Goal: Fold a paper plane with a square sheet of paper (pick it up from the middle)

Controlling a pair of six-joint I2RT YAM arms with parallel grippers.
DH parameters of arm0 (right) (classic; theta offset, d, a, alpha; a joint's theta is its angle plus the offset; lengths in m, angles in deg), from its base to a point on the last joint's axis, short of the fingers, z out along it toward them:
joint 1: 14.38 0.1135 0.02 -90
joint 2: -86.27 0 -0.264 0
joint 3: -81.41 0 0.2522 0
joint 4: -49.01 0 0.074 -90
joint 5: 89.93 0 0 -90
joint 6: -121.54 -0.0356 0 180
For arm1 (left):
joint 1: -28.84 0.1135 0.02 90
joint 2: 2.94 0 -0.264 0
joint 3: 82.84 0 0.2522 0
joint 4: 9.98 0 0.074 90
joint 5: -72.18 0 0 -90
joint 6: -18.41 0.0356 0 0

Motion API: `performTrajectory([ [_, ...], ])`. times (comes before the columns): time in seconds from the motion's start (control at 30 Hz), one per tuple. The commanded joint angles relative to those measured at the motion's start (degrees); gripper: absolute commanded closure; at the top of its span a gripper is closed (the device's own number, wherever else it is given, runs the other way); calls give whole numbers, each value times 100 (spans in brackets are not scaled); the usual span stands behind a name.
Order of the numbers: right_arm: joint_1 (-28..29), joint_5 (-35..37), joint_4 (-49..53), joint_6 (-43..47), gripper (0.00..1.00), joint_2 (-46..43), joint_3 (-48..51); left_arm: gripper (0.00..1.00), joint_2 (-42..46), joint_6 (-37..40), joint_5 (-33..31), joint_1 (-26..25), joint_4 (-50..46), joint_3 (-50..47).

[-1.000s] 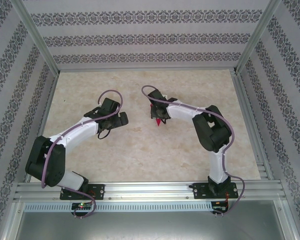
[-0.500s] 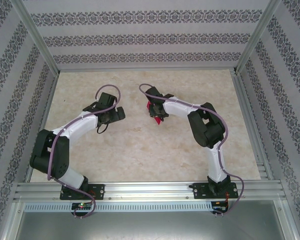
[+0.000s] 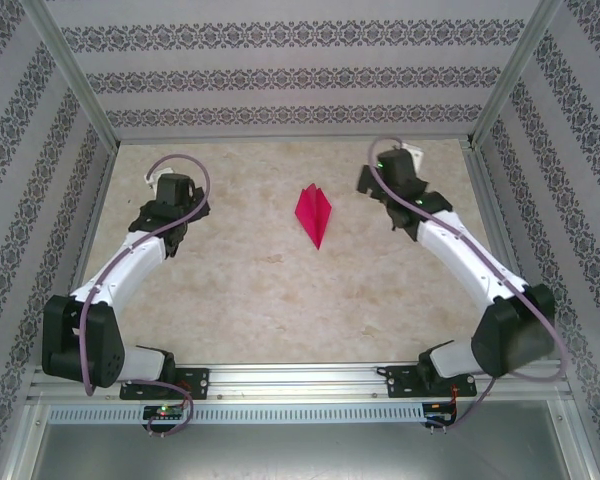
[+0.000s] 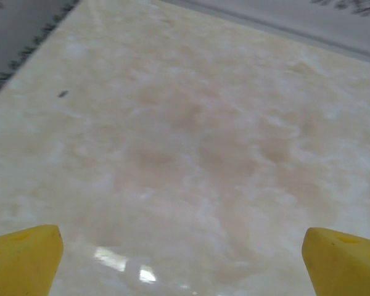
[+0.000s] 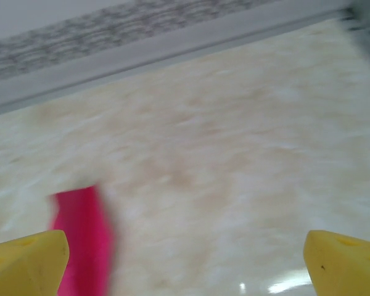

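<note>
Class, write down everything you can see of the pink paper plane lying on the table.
The paper plane is a small magenta-pink dart of thin folded paper, kite-shaped, with what looks like a centre crease. It lies near the middle of the table, wider end toward the far wall and sharp tip toward the near edge. Only the table touches it.

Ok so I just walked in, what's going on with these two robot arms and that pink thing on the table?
A folded magenta-pink paper plane lies on the table, roughly midway between the two arms, with nothing touching it. The left fingers and the right fingers are both spread open and empty, each off to its own side of the plane. The folding looks done, and the plane lies free on the table.
</note>
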Motion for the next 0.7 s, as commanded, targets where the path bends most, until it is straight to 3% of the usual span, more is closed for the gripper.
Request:
performTrajectory([
  [0.0, -462, 821, -668, 570, 2, -242, 865, 0, -2, 494, -765, 247, 507, -453],
  [0.17, -1147, 1028, -2568, 1318, 2, -703, 2358, 0, 0, 982, -717, 508, 1889, -1377],
  [0.3, -1358, 924, -4013, 1801, 2, -499, 3228, 0, 17, 1491, -403, 620, 3204, -2099],
  [0.53, -1743, 95, -5522, 2187, 2, -74, 3699, 0, -2, 2048, 1102, 803, 4974, -2763],
  [0.67, -1911, -670, -5465, 2209, 2, 76, 3552, 0, -247, 2148, 1778, 844, 5841, -3004],
])
